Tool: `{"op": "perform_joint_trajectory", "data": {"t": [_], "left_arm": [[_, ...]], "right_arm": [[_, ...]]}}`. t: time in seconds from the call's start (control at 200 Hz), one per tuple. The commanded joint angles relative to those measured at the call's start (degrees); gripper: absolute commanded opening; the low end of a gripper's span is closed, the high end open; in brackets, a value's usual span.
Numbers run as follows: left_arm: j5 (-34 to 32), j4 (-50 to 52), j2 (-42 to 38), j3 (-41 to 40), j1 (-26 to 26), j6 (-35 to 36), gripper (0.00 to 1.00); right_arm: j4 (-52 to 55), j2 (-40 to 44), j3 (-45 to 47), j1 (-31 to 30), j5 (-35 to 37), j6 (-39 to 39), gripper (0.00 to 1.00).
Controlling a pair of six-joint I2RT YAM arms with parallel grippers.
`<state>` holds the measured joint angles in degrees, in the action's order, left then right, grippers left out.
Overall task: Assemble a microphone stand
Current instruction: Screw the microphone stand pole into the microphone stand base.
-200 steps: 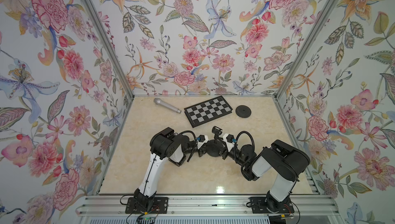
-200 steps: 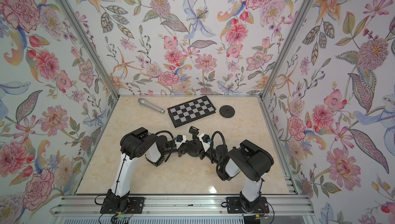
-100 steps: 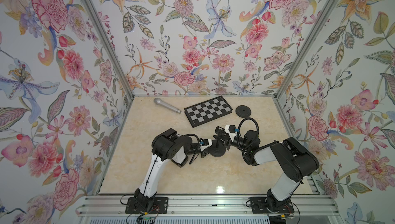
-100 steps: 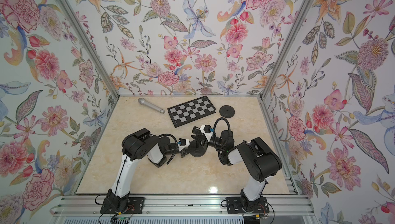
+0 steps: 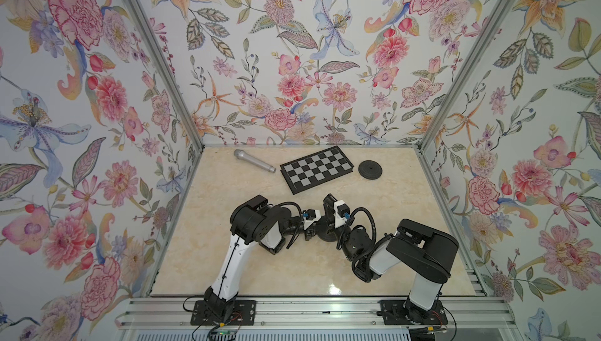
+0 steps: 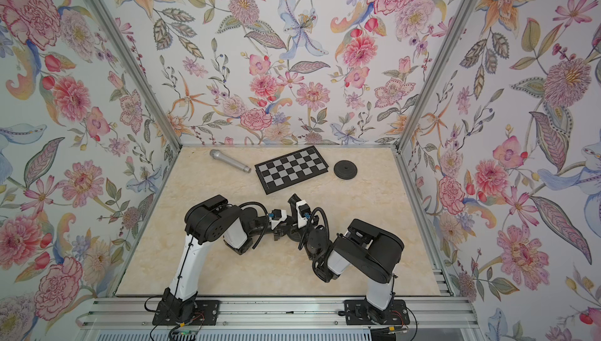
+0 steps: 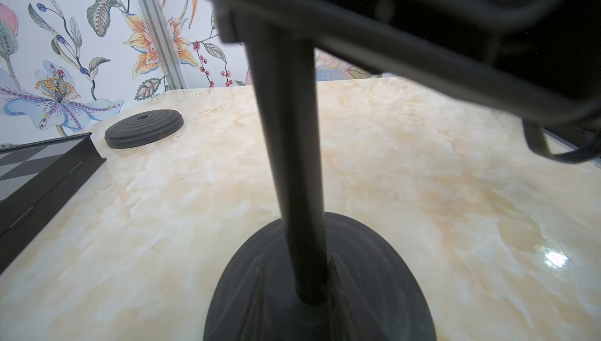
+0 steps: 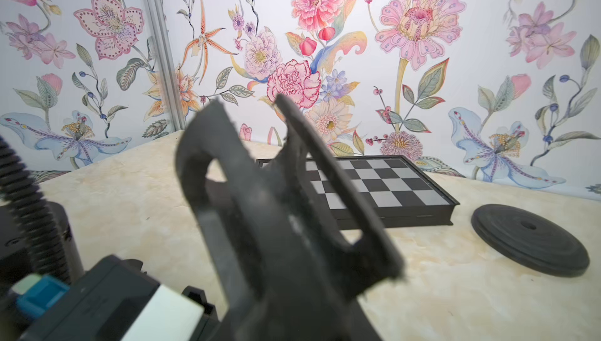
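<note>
A black stand, a thin pole (image 7: pixel 286 128) rising from a round base (image 7: pixel 374 290), is upright at the table's middle under both wrists (image 5: pixel 328 235). My left gripper (image 7: pixel 297 277) is shut on the pole just above the base, one fingertip on each side of it. On the pole's top sits a black U-shaped microphone clip (image 8: pixel 234 167), which shows in both top views (image 5: pixel 329 200). My right gripper (image 8: pixel 292 307) is shut on the clip's lower part; its fingers blur into the clip. The silver microphone (image 5: pixel 253 160) lies at the back left.
A black-framed chessboard (image 5: pixel 317 169) lies at the back centre. A second black grooved disc (image 5: pixel 370 170) rests flat to its right, also in the wrist views (image 8: pixel 530 238). Flowered walls close in three sides. Bare marble top (image 5: pixel 292 268) lies in front of the arms.
The right arm swung its elbow out toward the back right, then folded back in past where it began. Its jaws went from open to shut on the clip. The left arm hardly moved.
</note>
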<state>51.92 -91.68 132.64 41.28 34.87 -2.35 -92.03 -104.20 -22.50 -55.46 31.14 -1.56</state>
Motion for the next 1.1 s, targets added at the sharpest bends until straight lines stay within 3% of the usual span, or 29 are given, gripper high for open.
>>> {"op": "perform_joint_trajectory", "data": {"t": [0.0, 0.165, 0.295, 0.38, 0.47, 0.626, 0.796, 1.096], "left_arm": [[-5.4, 3.3, 3.2, -0.6, -0.4, 1.5, 0.33], [-4.4, 0.6, 3.1, -1.8, -0.9, 0.5, 0.35], [-0.4, -7.2, 2.8, -1.6, -3.2, -7.4, 0.36], [2.3, -13.6, 4.5, 0.4, -4.1, -14.1, 0.37], [3.1, -13.7, 4.3, 1.0, -4.1, -14.3, 0.38], [3.0, -13.7, 3.5, 1.0, -3.2, -15.2, 0.5], [4.4, -13.7, 1.8, 0.9, -2.2, -14.5, 0.59], [2.7, -13.7, 1.1, 1.8, -0.1, -12.7, 0.64]], "right_arm": [[2.0, -2.0, 2.4, -1.9, -8.3, 5.9, 0.08], [1.8, 0.6, 5.5, 4.3, -27.9, 6.0, 0.42], [1.6, 2.9, 6.5, 8.7, -41.0, 4.7, 0.55], [3.3, 5.1, 6.7, 12.8, -50.9, 4.8, 0.55], [7.6, 8.3, 6.5, 17.2, -58.3, 4.2, 0.55], [18.8, 13.8, 5.0, 23.2, -66.1, -0.7, 0.55], [28.9, 18.0, 2.4, 25.8, -70.3, -5.3, 0.56], [29.8, 19.4, 2.5, 26.9, -71.8, -5.7, 0.56]]}}
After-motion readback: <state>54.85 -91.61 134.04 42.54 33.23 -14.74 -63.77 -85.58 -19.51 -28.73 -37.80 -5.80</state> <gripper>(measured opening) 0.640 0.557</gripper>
